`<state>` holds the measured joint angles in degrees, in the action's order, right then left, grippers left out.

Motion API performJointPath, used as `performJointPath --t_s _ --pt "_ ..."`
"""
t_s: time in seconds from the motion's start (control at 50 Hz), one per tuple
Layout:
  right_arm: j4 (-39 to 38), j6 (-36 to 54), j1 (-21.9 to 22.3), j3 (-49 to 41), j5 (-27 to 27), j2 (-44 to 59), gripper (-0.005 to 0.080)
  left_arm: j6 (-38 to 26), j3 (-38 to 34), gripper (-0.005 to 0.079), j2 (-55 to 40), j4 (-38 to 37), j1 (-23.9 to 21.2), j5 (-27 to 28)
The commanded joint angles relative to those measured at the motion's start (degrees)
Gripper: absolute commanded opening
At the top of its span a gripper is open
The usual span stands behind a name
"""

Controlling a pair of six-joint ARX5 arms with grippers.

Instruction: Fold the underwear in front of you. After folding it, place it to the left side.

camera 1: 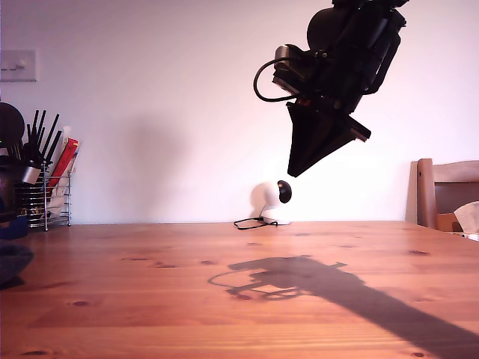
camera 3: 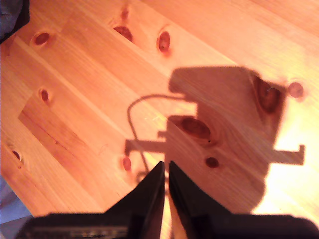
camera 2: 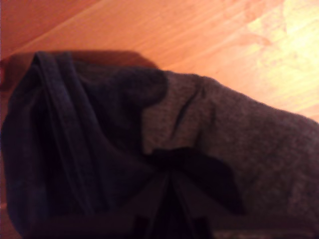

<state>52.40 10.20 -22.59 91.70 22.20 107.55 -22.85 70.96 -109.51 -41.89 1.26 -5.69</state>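
Observation:
The underwear (camera 2: pixel 99 149) fills the first wrist view as a dark charcoal cloth with thick rolled folds, lying on the wooden table (camera 2: pixel 199 40). My first gripper (camera 2: pixel 169 184) is shut, and the cloth puckers at its tips. My second gripper (camera 1: pixel 293 170) hangs high above the table at the exterior view's upper right, pointing down. In the second wrist view my second gripper (camera 3: pixel 166 167) is shut on nothing, over bare wood and its own shadow. A corner of dark cloth (camera 3: pixel 11 15) shows at that picture's edge. The first arm is not identifiable in the exterior view.
A wire rack with dark utensils (camera 1: pixel 45 187) stands at the exterior view's left, with a dark mass (camera 1: pixel 11 262) at the edge below it. A small white round device with a cable (camera 1: pixel 268 202) sits at the table's back. A wooden chair (camera 1: pixel 449 194) is at the right.

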Motion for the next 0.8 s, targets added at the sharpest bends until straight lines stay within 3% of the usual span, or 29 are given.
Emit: performJointPath --t_s 0.0,0.66,0.78 --pt "0.0 0.1 -0.1 0.2 0.5 -0.3 -0.0011 0.4 -4.9 -0.0021 -4.2 -1.5 -0.7 0.9" --pt "0.2 0.3 -0.8 0.2 3.4 -0.3 -0.0011 1.1 -4.9 -0.0021 15.5 -0.4 -1.0 0.8" --pt "-2.6 0.3 -1.0 0.2 3.4 -0.3 -0.0011 3.8 -4.9 -0.0021 18.0 1.4 -1.0 5.4"
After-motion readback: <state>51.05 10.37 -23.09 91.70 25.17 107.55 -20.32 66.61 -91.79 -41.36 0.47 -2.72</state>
